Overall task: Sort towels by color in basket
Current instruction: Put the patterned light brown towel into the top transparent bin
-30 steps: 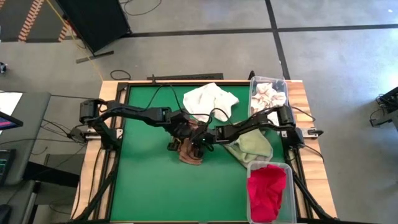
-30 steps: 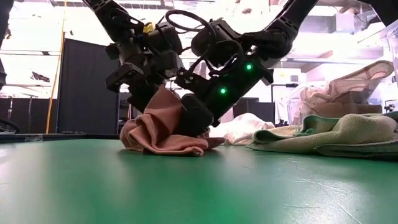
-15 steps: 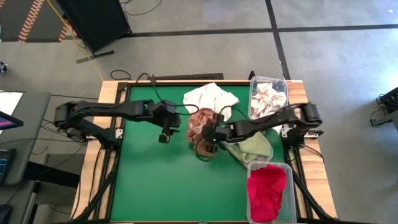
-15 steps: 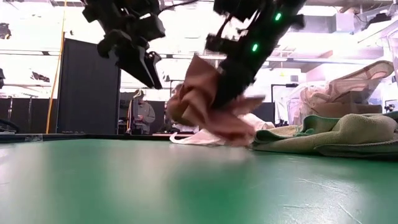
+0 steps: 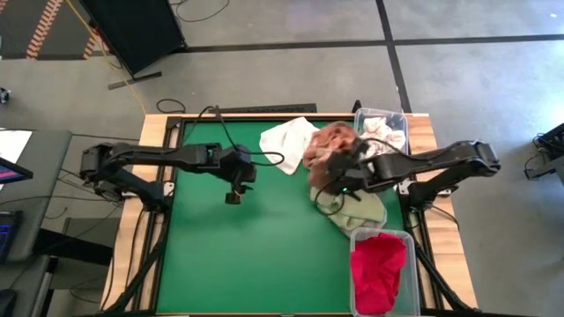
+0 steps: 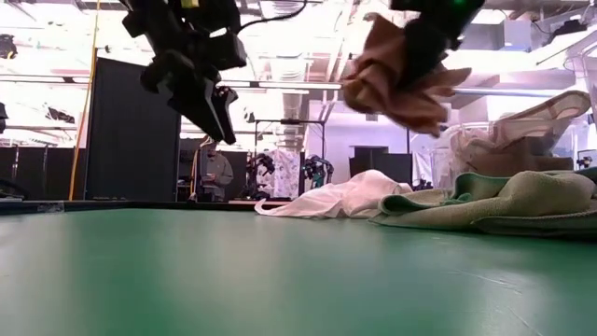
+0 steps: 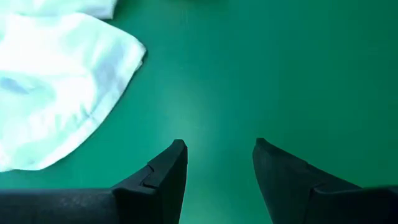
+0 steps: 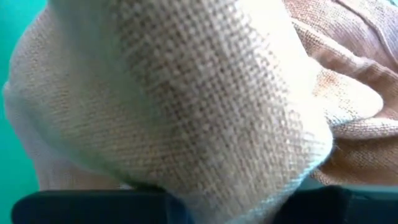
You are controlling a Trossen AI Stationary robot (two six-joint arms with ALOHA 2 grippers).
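A brown towel (image 5: pixel 330 144) hangs bunched in the air over the table's far right, with my right gripper (image 5: pixel 340 173) shut on it; in the low view this brown towel (image 6: pixel 393 78) is well above the table. A white towel (image 5: pixel 286 137) lies spread on the green table top (image 5: pixel 247 255) at the far middle, and a pale green towel (image 5: pixel 359 210) lies crumpled at the right. My left gripper (image 7: pixel 217 169) hovers open over bare green table left of centre, with the white towel (image 7: pixel 56 81) ahead of it. My right gripper holds the brown towel by a bunched part (image 8: pixel 186 124), several folds together. The cloth fills the right wrist view and hides the fingers. The towel hangs in slack folds (image 6: pixel 401 103) beside and below the gripper, clear of the table and of the other towels.
A clear bin (image 5: pixel 381 132) with white towels stands at the far right corner. Another clear bin (image 5: pixel 379 269) with a red towel stands at the near right. A person (image 6: pixel 216 173) stands in the room beyond the table.
My left gripper has let go of the brown towel, risen and drawn back toward the table's left edge. My right gripper has swung up and toward the far right with the towel, tipping closer to level. The towel, first heaped on the table's middle, now hangs clear.
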